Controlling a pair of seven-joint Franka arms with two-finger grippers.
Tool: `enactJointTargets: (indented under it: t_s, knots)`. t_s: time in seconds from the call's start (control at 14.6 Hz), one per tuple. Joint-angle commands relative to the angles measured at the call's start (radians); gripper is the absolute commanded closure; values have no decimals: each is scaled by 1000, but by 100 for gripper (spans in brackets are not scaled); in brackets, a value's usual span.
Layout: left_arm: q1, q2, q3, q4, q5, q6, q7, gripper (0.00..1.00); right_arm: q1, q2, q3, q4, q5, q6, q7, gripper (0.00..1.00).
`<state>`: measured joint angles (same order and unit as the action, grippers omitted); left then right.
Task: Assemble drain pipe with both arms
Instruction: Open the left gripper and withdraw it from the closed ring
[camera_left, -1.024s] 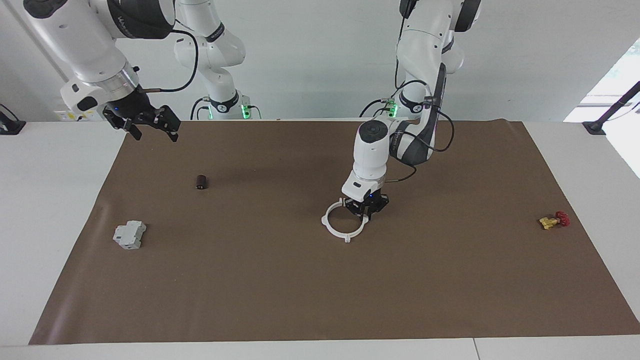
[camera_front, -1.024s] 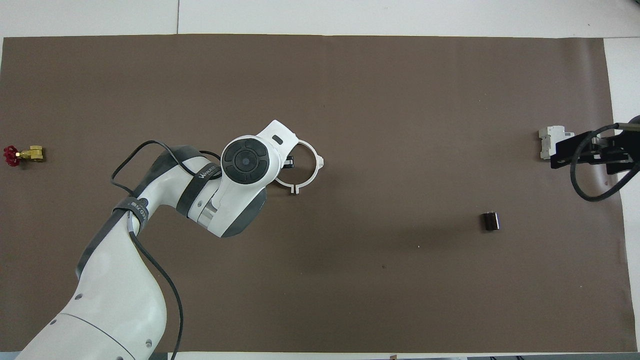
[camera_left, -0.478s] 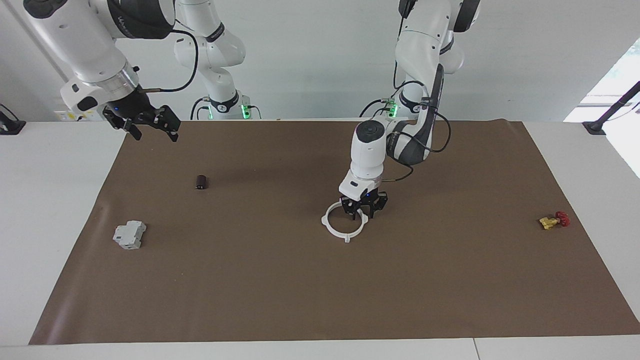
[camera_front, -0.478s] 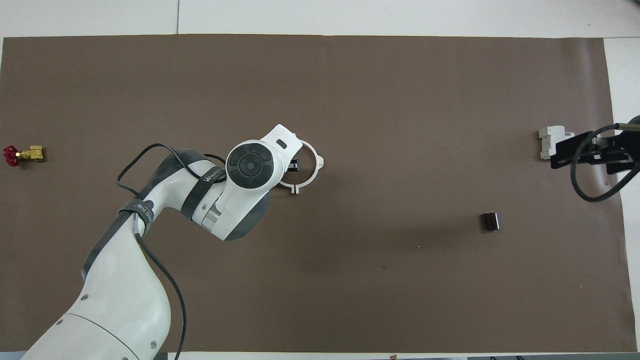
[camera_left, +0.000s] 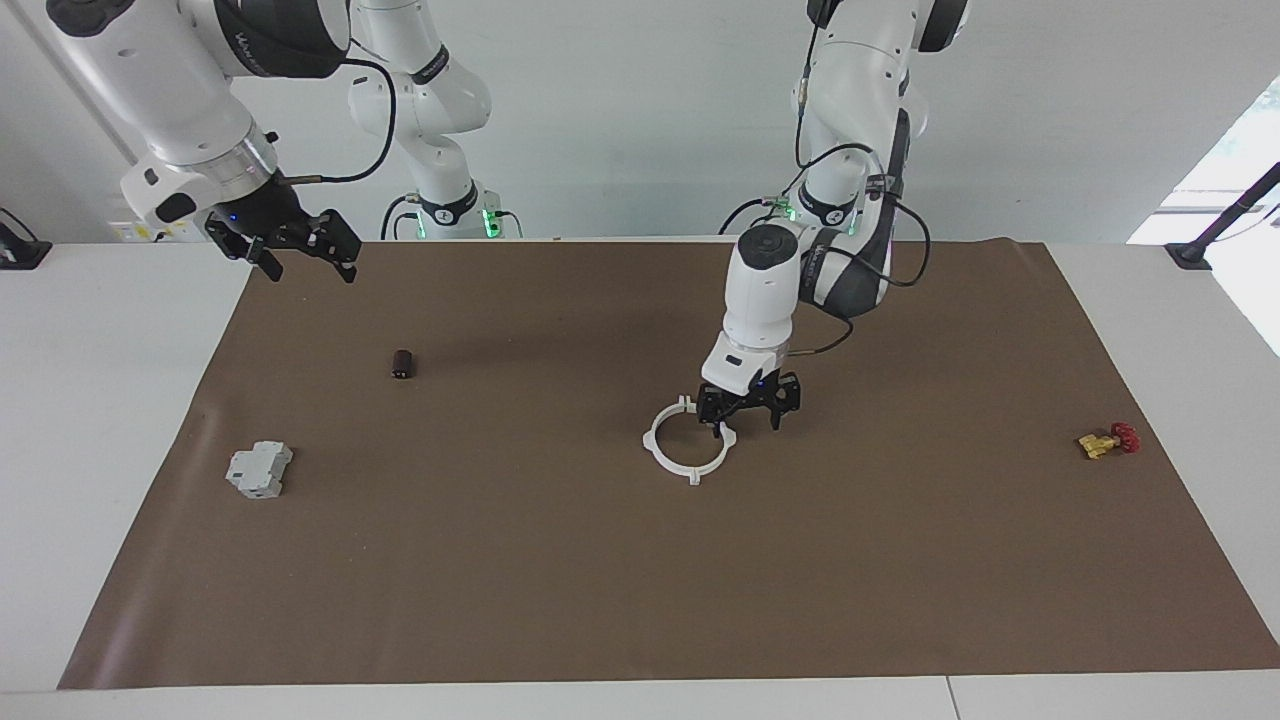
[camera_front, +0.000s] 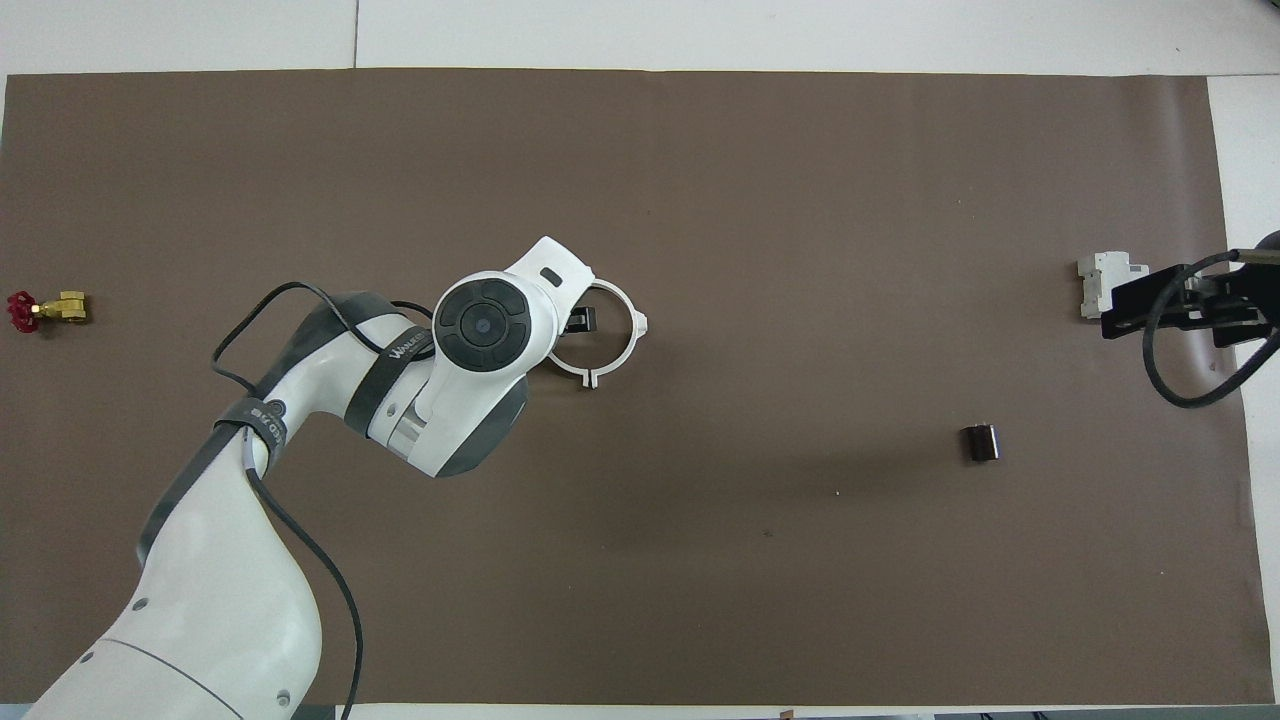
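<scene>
Over the drain pipe (camera_left: 688, 444) rim my left gripper (camera_left: 748, 421), jaws spread wide, right gripper (camera_left: 300, 262) waiting off near the grey box (camera_left: 258, 470), jaws wide too

Hidden/cropped parts
Left gripper (camera_front: 578, 321) mostly hidden under its own wrist overhead, covering part of drain pipe ring (camera_front: 622, 345); right gripper (camera_front: 1180, 305) cropped by edge.

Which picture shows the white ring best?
The facing view: the white ring lies almost in full sight on the brown mat, with the left gripper at its edge. In the overhead view the left arm covers part of the ring.
</scene>
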<state>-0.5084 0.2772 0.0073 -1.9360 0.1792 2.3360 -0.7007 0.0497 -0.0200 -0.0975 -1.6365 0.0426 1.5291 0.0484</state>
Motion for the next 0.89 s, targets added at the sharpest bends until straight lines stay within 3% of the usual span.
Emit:
enactJointTargets:
  t_s: [0.0,0.34,0.61,0.82]
  knots:
    - [59,-125,-3,-70,5,-83,-2,0,-11,-12,5,-14,-9,16,-30,0]
    - [210,-248,-3,-130,-97,-102,200,0,2,-14,12,-9,-47,17,-28,0]
    - [321,-343,5,-115,-165,-256,432,0,2,-12,12,-8,-50,22,-30,0]
    - [418,-385,10,-37,-165,-386,565,0,1,-12,15,-3,-47,22,-32,0]
